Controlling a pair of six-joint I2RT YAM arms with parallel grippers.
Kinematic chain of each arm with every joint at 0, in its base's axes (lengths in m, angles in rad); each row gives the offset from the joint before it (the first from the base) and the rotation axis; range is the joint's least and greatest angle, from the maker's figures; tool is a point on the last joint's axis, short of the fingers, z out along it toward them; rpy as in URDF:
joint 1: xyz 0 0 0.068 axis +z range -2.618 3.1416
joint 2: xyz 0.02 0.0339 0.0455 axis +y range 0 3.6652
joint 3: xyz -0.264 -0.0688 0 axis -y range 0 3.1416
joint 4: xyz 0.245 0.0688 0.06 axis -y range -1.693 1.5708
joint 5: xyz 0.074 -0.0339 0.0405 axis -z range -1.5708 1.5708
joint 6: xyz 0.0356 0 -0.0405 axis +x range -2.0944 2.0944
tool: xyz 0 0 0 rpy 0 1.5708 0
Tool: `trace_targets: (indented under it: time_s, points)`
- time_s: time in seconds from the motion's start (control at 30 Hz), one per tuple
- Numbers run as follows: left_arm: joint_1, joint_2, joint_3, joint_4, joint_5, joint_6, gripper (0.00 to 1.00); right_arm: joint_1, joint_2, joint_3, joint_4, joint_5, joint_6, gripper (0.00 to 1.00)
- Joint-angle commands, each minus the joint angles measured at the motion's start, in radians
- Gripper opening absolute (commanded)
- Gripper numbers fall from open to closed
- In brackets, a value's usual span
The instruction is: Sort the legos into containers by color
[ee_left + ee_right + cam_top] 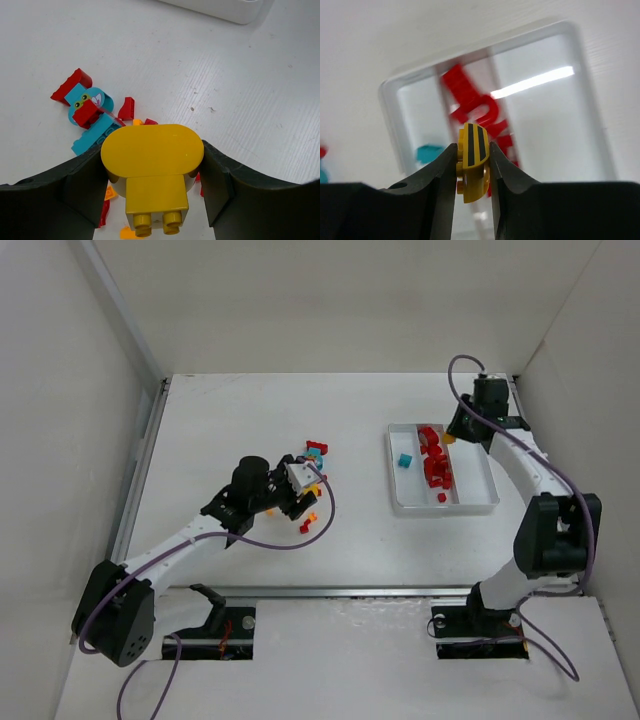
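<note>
Legos (312,452) are seen scattered loose on the bench (220,420) around the left hand (152,167), whose fingers are pressed onto a yellow rounded brick (152,150) held just above red, teal and orange pieces. The right hand (473,165) is pinched on a small yellow piece with black stripes (472,142) above the white tray (445,508). There, red bricks (435,468) are gathered in the middle compartment and one teal brick (404,460) lies in the compartment nearest the loose pile.
</note>
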Motion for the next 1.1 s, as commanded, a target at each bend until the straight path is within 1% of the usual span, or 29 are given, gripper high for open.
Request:
trace_targets:
  time_s: [0.0, 0.07, 0.1, 0.13, 0.2, 0.23, 0.33, 0.37, 0.43, 0.47, 0.53, 0.57, 0.63, 0.67, 0.7, 0.73, 0.77, 0.83, 0.87, 0.97, 1.0, 1.07]
  points:
    - [0.002, -0.025, 0.013, 0.07, -0.001, -0.017, 0.0, -0.109, 0.121, 0.079, -0.037, 0.137, -0.052, 0.02]
    - [0.002, -0.025, 0.013, 0.081, -0.01, -0.008, 0.0, -0.161, 0.187, 0.117, -0.082, 0.092, -0.083, 0.04]
    - [0.002, -0.025, 0.013, 0.081, -0.01, -0.008, 0.0, -0.162, 0.216, 0.137, -0.096, 0.081, -0.083, 0.06]
    - [0.002, -0.025, 0.022, 0.081, -0.01, -0.008, 0.0, -0.171, 0.263, 0.169, -0.106, 0.081, -0.098, 0.1]
    - [0.002, -0.025, 0.023, 0.09, -0.01, 0.001, 0.0, -0.171, 0.291, 0.191, -0.125, 0.071, -0.111, 0.17]
    - [0.002, -0.015, 0.033, 0.09, -0.001, 0.001, 0.0, -0.171, 0.301, 0.191, -0.125, 0.071, -0.111, 0.32]
    - [0.002, -0.005, 0.033, 0.09, -0.001, 0.012, 0.0, -0.171, 0.301, 0.2, -0.125, 0.071, -0.102, 0.63]
    - [0.002, -0.005, 0.044, 0.09, 0.008, 0.012, 0.0, -0.171, 0.301, 0.209, -0.125, 0.058, -0.114, 0.76]
    - [0.002, -0.005, 0.044, 0.099, 0.02, 0.012, 0.0, -0.16, 0.29, 0.223, -0.136, 0.008, -0.141, 0.91]
    - [0.002, 0.004, 0.053, 0.099, 0.02, 0.012, 0.0, -0.15, 0.267, 0.232, -0.148, 0.008, -0.154, 1.0]
    - [0.002, 0.004, 0.053, 0.108, 0.051, 0.023, 0.0, -0.11, 0.226, 0.246, -0.169, 0.038, -0.209, 1.0]
    - [0.002, 0.004, 0.062, 0.117, 0.051, 0.035, 0.0, -0.049, 0.162, 0.237, -0.169, 0.051, -0.23, 1.0]
    - [0.002, 0.004, 0.062, 0.14, 0.076, 0.046, 0.0, 0.028, 0.08, 0.208, -0.151, 0.039, -0.318, 1.0]
    - [0.002, -0.005, 0.062, 0.15, 0.097, 0.055, 0.0, 0.098, 0.039, 0.191, -0.125, -0.054, -0.348, 1.0]
    - [0.002, -0.005, 0.062, 0.173, 0.109, 0.067, 0.0, 0.128, -0.036, 0.159, -0.113, -0.137, -0.376, 1.0]
    - [0.002, -0.016, 0.062, 0.186, 0.14, 0.107, 0.0, 0.153, -0.064, 0.145, -0.102, -0.24, -0.425, 1.0]
    - [0.002, -0.016, 0.062, 0.202, 0.157, 0.131, 0.0, 0.173, -0.086, 0.136, -0.102, -0.475, -0.445, 1.0]
    - [0.002, -0.042, 0.052, 0.258, 0.186, 0.174, 0.0, 0.22, -0.098, 0.126, -0.076, -0.694, -0.456, 1.0]
    - [0.002, -0.042, 0.052, 0.274, 0.217, 0.215, 0.0, 0.232, -0.098, 0.126, -0.064, -0.879, -0.456, 1.0]
    - [0.002, -0.063, 0.052, 0.308, 0.292, 0.289, 0.0, 0.289, -0.045, 0.137, -0.004, -1.05, -0.398, 1.0]
    - [0.002, -0.064, 0.052, 0.308, 0.31, 0.334, 0.0, 0.306, -0.032, 0.137, 0.019, -1.134, -0.379, 1.0]
    - [0.002, -0.073, 0.062, 0.308, 0.341, 0.366, 0.0, 0.352, 0.004, 0.148, 0.097, -1.205, -0.327, 1.0]
